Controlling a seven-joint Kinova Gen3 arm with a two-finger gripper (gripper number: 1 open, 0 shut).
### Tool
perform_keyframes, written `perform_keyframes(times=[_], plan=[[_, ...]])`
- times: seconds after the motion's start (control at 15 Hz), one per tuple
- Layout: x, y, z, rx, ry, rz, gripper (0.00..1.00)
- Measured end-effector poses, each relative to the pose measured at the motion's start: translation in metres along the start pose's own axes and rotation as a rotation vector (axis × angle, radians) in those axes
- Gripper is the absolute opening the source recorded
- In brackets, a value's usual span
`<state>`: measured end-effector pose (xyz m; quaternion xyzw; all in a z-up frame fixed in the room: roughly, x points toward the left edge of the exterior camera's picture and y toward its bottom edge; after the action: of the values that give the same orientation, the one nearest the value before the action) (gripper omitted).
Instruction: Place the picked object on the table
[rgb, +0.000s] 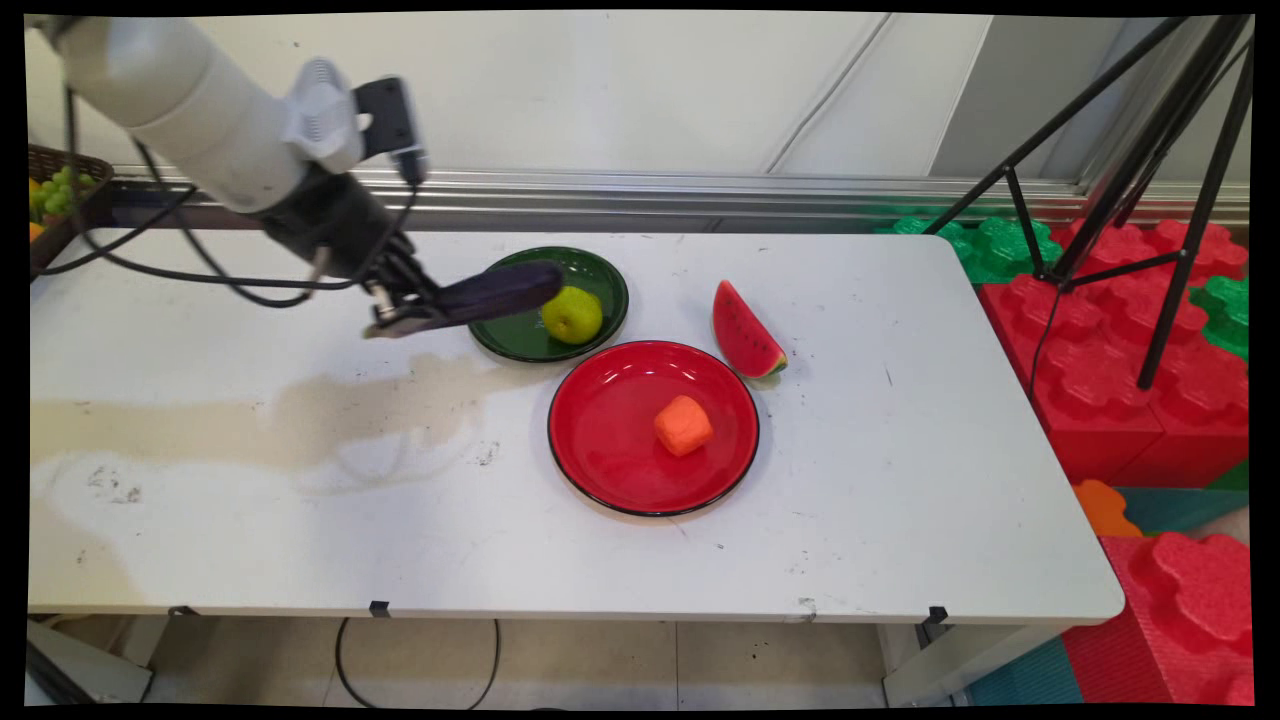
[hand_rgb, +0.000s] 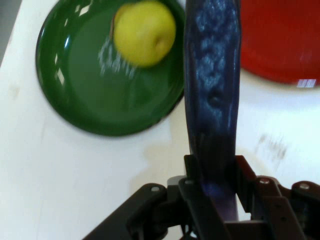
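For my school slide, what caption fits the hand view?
Gripper holding a purple eggplant above a green plate with a yellow apple.

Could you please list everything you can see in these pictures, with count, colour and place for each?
Long glossy eggplant: one, dark purple, held in the gripper, its free end above the green plate's middle.
Round glossy green plate: one, dark green, far middle of the table.
Apple: one, yellow-green, on the green plate.
Round red plate with black rim: one, table centre, nearer than the green plate.
Blocky orange piece: one, on the red plate.
Watermelon wedge: one, red with green rind, on the table right of both plates.
White table: one, with the arm's tan shadow at left.
Wicker basket: one, brown, far left, holding green grapes.
Foam blocks: several, red and green, right.
Tripod: one, black, right.
Black two-finger gripper: one, shut on the eggplant.
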<state>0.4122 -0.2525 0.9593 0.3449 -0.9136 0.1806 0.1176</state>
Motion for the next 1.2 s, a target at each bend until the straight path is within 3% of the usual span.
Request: perform_keyframes(times=[0.33, 0.73, 1.2], plan=[[-0.028, -0.010, 0.000, 0.025, -0.084, 0.056, 0.00], [-0.042, -0.015, 0.038, 0.003, -0.153, 0.124, 0.00], [-0.044, -0.022, 0.089, -0.029, -0.171, 0.175, 0.00]])
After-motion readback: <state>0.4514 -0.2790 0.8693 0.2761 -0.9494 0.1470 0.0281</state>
